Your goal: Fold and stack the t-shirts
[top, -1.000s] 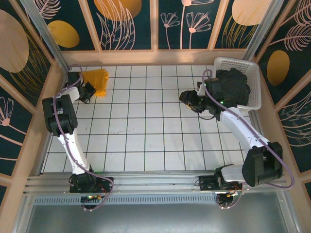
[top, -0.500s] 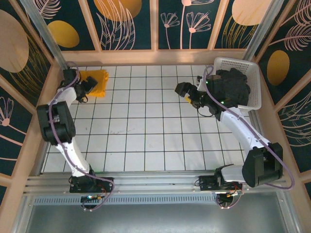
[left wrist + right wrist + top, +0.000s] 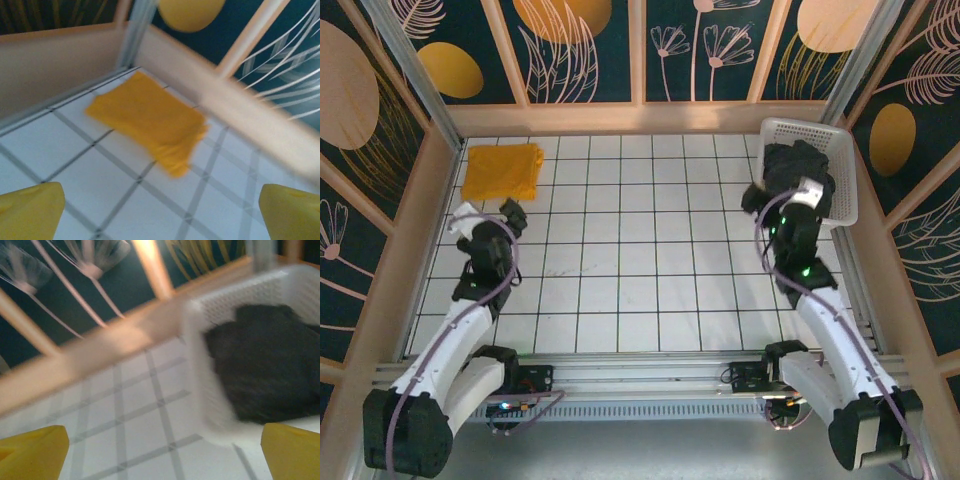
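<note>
Left end effector (image 3: pixel 510 214) spread wide, folded mustard t-shirt (image 3: pixel 502 171) beyond.

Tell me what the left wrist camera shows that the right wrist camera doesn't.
Left wrist camera: the folded mustard t-shirt, lying flat near the wall corner. Right wrist camera: the dark t-shirt, bunched inside the white mesh basket. Shared: the white tiled floor, the wooden wall rail, and an open, empty claw, the left claw and the right claw, with yellow fingertips at the bottom corners.

One mustard t-shirt (image 3: pixel 502 171), one charcoal t-shirt (image 3: pixel 803 163), one white mesh basket (image 3: pixel 848 176).
</note>
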